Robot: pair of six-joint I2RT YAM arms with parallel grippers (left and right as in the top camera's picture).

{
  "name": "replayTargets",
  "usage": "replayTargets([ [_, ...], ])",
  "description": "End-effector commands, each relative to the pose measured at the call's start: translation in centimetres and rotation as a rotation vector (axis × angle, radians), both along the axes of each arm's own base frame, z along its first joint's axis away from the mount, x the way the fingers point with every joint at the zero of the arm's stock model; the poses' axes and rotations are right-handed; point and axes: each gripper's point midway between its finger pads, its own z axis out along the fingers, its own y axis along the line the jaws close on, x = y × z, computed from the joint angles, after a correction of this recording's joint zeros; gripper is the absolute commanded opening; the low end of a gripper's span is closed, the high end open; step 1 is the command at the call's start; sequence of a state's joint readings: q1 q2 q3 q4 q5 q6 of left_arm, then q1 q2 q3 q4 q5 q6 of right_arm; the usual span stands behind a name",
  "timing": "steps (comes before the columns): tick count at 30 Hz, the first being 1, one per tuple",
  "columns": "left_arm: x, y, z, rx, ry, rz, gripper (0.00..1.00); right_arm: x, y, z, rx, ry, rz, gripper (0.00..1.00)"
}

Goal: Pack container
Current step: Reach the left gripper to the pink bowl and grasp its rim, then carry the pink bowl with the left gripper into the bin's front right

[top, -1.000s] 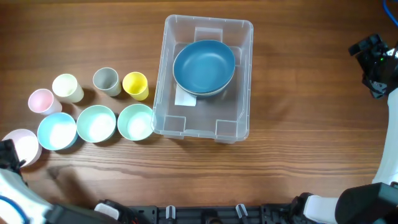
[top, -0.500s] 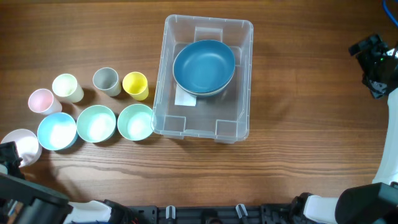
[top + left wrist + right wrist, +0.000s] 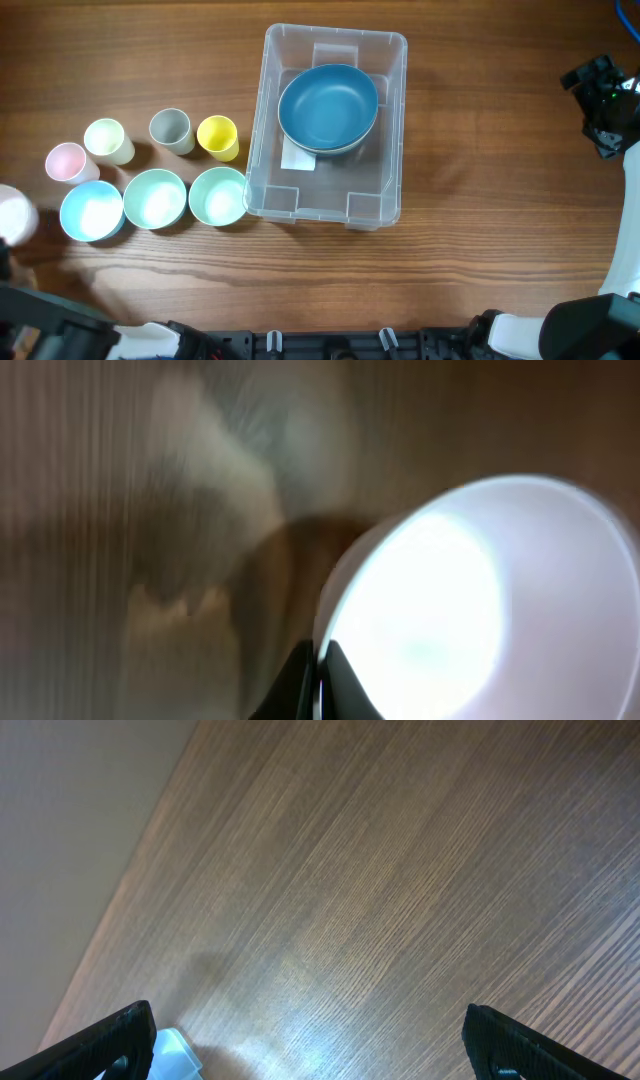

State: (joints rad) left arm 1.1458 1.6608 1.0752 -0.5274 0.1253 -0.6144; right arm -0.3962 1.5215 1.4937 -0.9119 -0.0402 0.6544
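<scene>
The container, a large clear plastic bin, stands at the table's middle with a dark blue bowl inside it over a white label. A corner of the container shows in the right wrist view. At the far left edge a pale pink bowl is blurred and half out of frame. In the left wrist view my left gripper is shut on the rim of this pale pink bowl. My right gripper is open over bare wood, far right of the container.
Left of the container stand a light blue bowl and two mint bowls. Behind them are a pink cup, a cream cup, a grey cup and a yellow cup.
My left gripper has shut on the pale pink bowl's rim, and the bowl has shifted left and up toward the frame's edge. The right arm has not moved.
</scene>
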Motion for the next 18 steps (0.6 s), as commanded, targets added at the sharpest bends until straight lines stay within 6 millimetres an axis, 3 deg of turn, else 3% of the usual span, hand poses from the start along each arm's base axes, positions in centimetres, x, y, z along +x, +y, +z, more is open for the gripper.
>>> replayTargets([
  [1,3.5,0.1,13.0,0.205,-0.196,-0.093,0.04,0.0,-0.2,-0.3,-0.010,0.010,-0.010,0.99],
  [4,7.1,-4.2,17.6,0.219,-0.305,-0.244,0.04,0.0,-0.2,-0.3,-0.010,0.009,-0.010,1.00],
  [6,10.9,-10.2,19.8,0.205,-0.375,-0.449,0.04,0.0,-0.2,-0.3,-0.010,0.009,-0.010,1.00],
  [9,15.7,-20.3,20.8,0.131,-0.450,-0.780,0.04,0.0,-0.2,-0.3,-0.009,0.010,-0.010,1.00],
  [13,19.8,-35.3,19.5,0.100,-0.438,-1.235,0.04,0.0,-0.2,-0.3,-0.009,0.010,-0.010,1.00],
  [18,20.8,-49.7,14.1,0.103,-0.331,-1.619,0.04,0.0,-0.2,-0.3,-0.009,0.010,-0.010,1.00],
])
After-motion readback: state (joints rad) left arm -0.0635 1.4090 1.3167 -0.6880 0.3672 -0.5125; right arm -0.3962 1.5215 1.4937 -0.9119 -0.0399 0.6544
